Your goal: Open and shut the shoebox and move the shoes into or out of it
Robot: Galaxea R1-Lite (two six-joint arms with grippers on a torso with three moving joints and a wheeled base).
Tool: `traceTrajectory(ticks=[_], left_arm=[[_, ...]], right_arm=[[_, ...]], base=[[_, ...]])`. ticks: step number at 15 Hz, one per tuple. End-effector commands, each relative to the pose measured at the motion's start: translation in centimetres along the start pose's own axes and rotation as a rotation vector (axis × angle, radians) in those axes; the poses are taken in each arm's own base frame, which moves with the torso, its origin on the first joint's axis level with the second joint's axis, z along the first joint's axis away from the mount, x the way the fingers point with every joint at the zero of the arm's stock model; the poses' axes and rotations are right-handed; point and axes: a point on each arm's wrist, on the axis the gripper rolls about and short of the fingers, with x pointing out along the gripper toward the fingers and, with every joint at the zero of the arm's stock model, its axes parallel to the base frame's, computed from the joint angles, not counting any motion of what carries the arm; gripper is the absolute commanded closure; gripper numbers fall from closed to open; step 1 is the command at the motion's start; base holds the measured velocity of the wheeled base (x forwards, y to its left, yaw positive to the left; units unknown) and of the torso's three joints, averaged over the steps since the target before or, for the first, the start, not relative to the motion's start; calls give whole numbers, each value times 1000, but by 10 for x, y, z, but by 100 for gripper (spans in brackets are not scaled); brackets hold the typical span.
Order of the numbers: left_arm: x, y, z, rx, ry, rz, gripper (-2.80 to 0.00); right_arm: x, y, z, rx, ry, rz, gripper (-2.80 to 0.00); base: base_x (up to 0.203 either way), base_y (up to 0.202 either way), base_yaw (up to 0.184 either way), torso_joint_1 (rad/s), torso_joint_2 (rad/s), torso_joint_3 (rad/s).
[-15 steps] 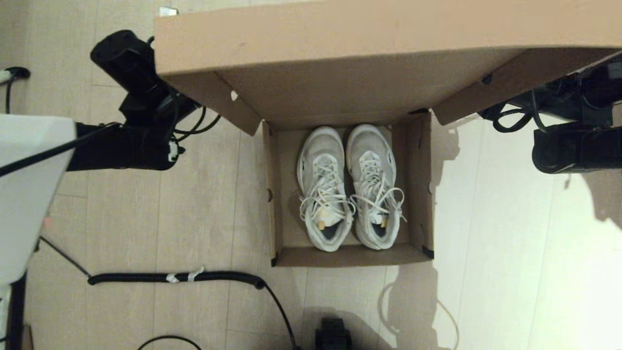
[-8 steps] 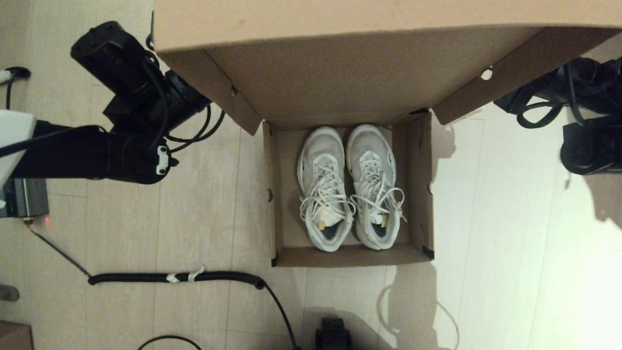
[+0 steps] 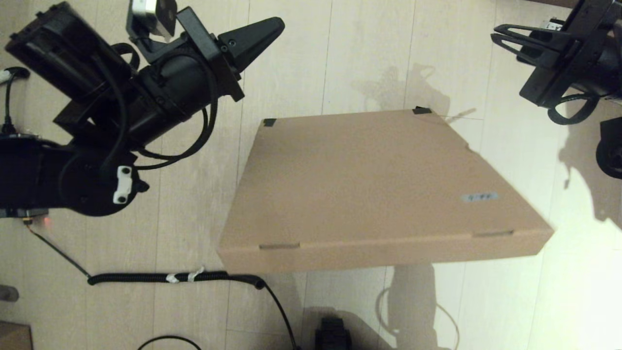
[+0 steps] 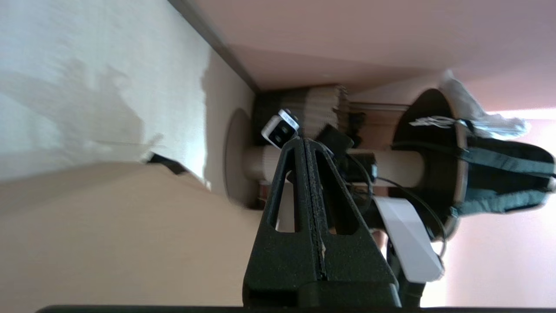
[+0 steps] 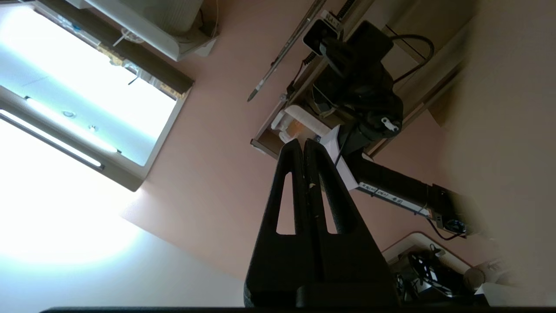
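While the lid is over the box, nothing inside can be seen, so handling is judged from the outside only.

Box: the shoebox (image 3: 374, 187) fills the centre and lower right of the head view, lid still partly open, its front edge well raised.
Shoes: not visible; probably covered by the lid, can't be confirmed.
Material: plain brown cardboard, matte, flat panels with creased edges; black tape (image 3: 269, 122) on the two far lid corners, a small label (image 3: 479, 197) toward the right.
Handling guess: light and fairly stiff, but the big lid is likely to flex and twist if lifted from one corner. Not fragile, not slippery.
Where to grab: the lid's front lip at the lower edge is best taken, ideally near both ends so it hinges evenly.
Left gripper (image 3: 272, 24): upper left of the frame, above the floor (image 3: 369, 53), clear of the box; fingers pressed together, holding nothing.
Right gripper (image 3: 500, 35): upper right corner, also clear of the box; fingers together, nothing held.
Cable (image 3: 175, 277): lower left, near the box's front corner.
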Motion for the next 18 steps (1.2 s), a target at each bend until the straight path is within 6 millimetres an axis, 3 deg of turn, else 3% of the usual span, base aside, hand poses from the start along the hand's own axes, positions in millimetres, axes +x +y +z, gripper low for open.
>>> traceTrajectory(ticks=[1,4,7,12,15,18], left_arm=[[-11,-23,0,1,0,-26,0],[-31,-50,-6,-12,9,-29,0],[-57,-53,-16,-20,25,68,0],[-85,-34,-72,259,203,245,0],[-94,-16,-92,468,285,428,0],[-101,-13,-101,549,282,659,0]], right_arm=[[-3,12,-14,-19,0,-2,0],[-7,21,-26,-45,-7,-1,0],[-18,16,-26,-167,-32,-36,0],[-42,-78,-46,-595,-97,-132,0],[-64,-117,-63,-873,-140,-228,0],[-82,-142,-73,-1168,-261,-373,0]], base=[[0,0,0,0,0,0],[0,0,0,0,0,0],[0,0,0,0,0,0],[0,0,0,0,0,0],[0,0,0,0,0,0],[0,0,0,0,0,0]])
